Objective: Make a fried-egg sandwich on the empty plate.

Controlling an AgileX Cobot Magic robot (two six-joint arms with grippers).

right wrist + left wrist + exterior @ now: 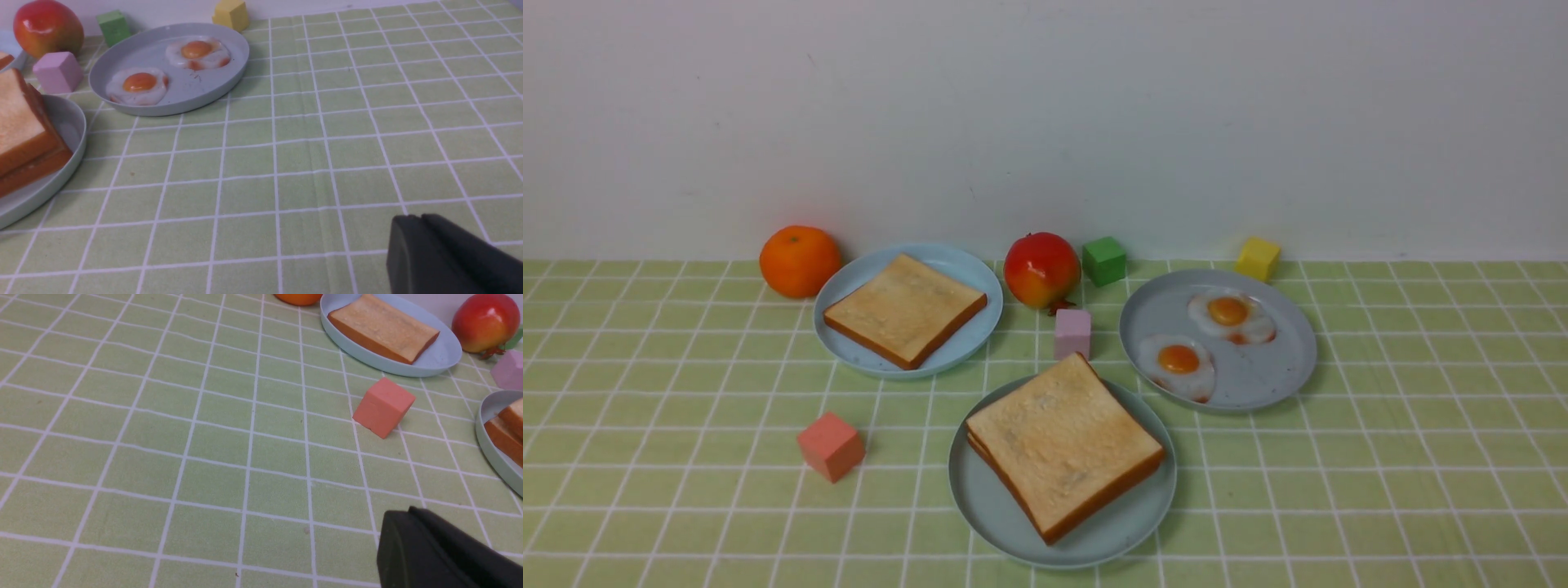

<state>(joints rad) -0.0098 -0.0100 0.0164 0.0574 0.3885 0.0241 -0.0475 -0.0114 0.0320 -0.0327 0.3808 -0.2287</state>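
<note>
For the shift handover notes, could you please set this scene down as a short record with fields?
surface: green checked cloth
nearest plate: mint-green plate holding the sandwich, two stacked toast slices; no egg visible between them
left plate: light blue plate with one toast slice
right plate: grey-blue plate with two fried eggs
fruit: orange, pomegranate
cubes: red, pink, green, yellow
arms: absent from front view

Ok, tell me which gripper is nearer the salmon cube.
Left. The left gripper faces the salmon cube across bare cloth; the right gripper lies beyond the sandwich plate, the cube outside its wrist view.
</note>
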